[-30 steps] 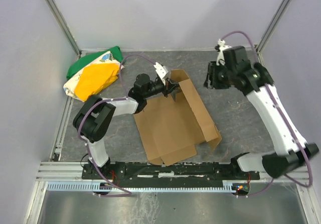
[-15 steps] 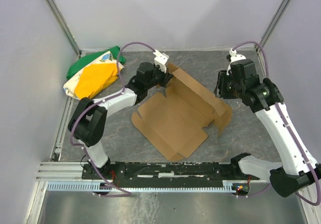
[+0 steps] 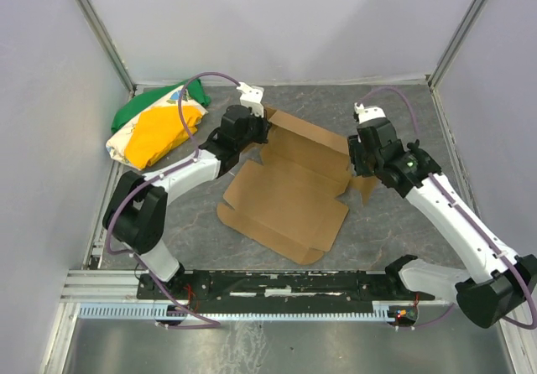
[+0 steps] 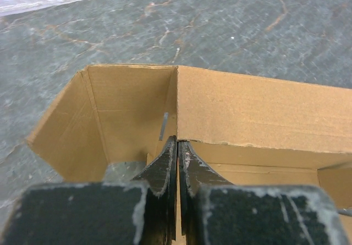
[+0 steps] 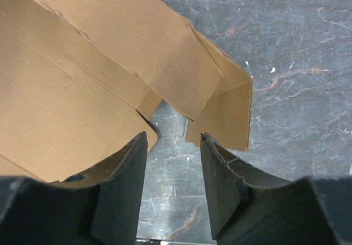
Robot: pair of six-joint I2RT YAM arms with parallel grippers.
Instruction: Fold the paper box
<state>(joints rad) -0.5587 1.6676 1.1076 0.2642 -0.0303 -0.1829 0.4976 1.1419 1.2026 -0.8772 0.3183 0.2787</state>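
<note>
Box lying mid-table, its far wall raised and its base flat.
Left gripper is closed at the far-left corner, a sliver of cardboard pinched between its fingers. Right gripper hangs about half open over the right end flap, holding nothing. A cloth bundle sits far left.

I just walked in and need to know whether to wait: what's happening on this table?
Two robot arms are folding the paper box, which lies mostly flat with its far wall and side flaps raised. The left gripper is shut at that wall's left corner; whether it pinches cardboard is unclear. The right gripper is open, poised at the right-hand flap. A cloth bundle lies apart at the far left.
</note>
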